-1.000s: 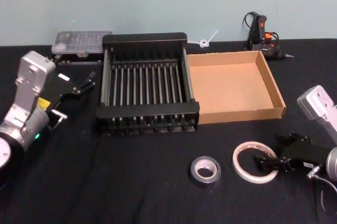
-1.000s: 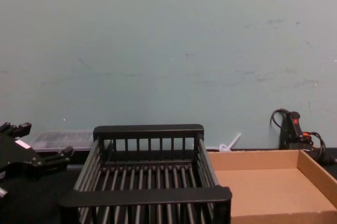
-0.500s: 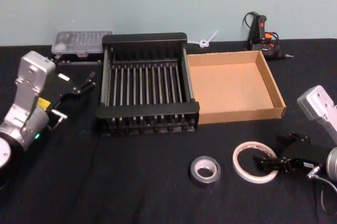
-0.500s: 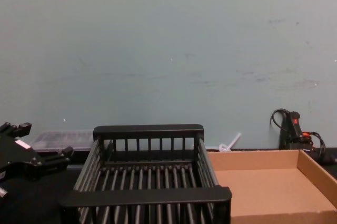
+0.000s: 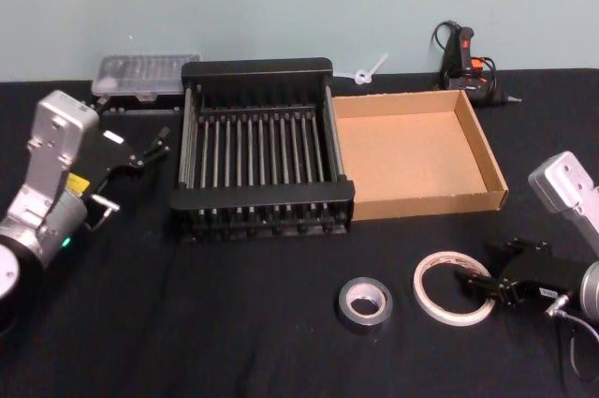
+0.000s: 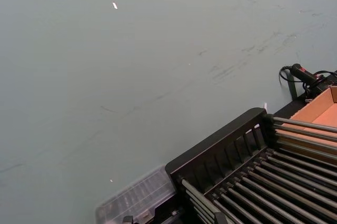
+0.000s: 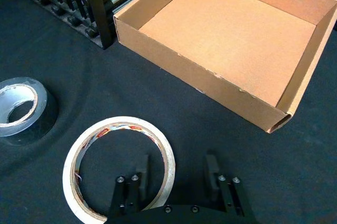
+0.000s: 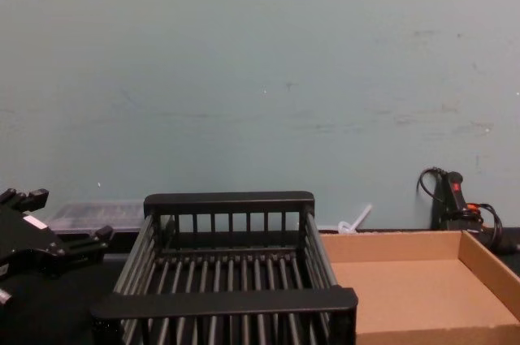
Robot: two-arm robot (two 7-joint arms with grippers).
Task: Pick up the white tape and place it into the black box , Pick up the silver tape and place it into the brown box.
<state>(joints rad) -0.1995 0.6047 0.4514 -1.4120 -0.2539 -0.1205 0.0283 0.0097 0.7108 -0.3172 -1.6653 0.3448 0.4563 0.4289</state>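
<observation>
Right gripper [image 7: 177, 174] is seen low over the black cloth [image 5: 234, 323], its two fingers [image 7: 141, 171] spread apart and straddling the near edge of the white tape [image 7: 117, 167]: one finger sits over the ring's rim, the other just outside it, and whether either touches the tape cannot be told. White tape lies flat on the cloth directly at the fingertips. Silver tape [image 7: 21, 109] is noted flat on the cloth just beyond the white ring, on the side away from the gripper, close to it but apart. Brown box [image 7: 231, 50] stands ahead of the gripper, open-topped, with nothing inside; its near wall is well clear of the fingers. Black box [image 5: 260, 150] is set against the brown box's far side from the gripper, walls touching or nearly so, slatted bottom bare. Left gripper [image 5: 140, 153] is held off to the outer side of the black box, raised above the cloth, fingers wide apart and holding nothing. Behind it a clear plastic case [image 5: 145, 75] is recorded at the wall; a glue gun [image 5: 463, 56] rests behind the brown box.
</observation>
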